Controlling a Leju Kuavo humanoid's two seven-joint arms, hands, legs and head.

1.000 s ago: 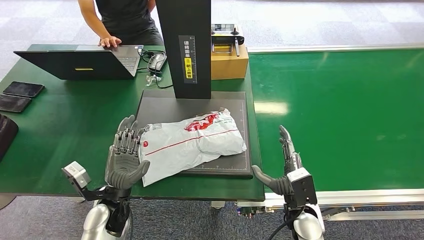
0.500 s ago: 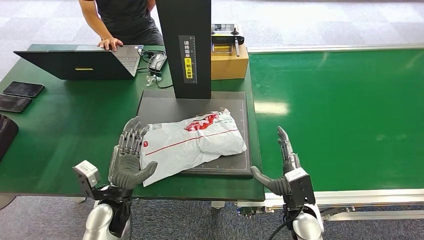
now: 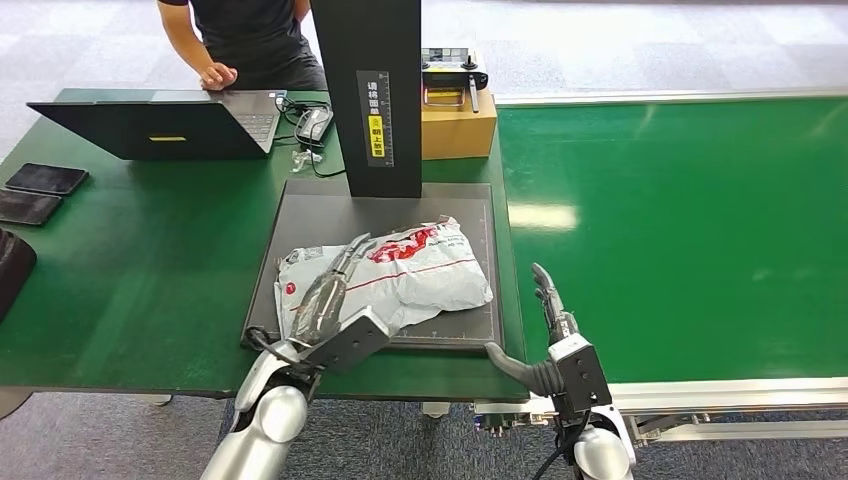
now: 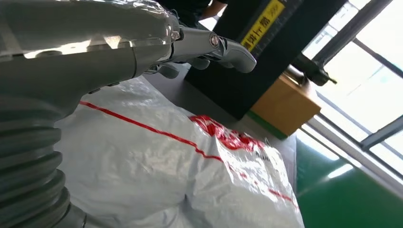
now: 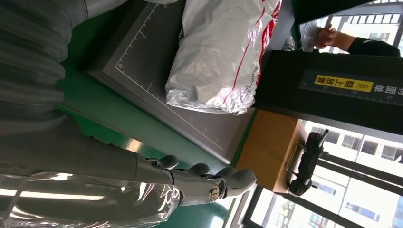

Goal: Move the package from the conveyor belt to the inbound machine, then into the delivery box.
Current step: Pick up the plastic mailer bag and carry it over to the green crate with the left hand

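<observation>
The green conveyor belt [image 3: 680,230] ran along the right, beside the green worktop [image 3: 130,270]. On the worktop the inbound machine [image 3: 300,215] carried a black column with a yellow label whose small characters could not be read. The white package [image 3: 420,275], printed in red with unreadable text, lay on the machine's dark gridded plate. The left hand [image 3: 325,295] lay over the package's near end with fingers extended, not gripping. The right hand [image 3: 545,320] hovered open just off the plate's edge
</observation>
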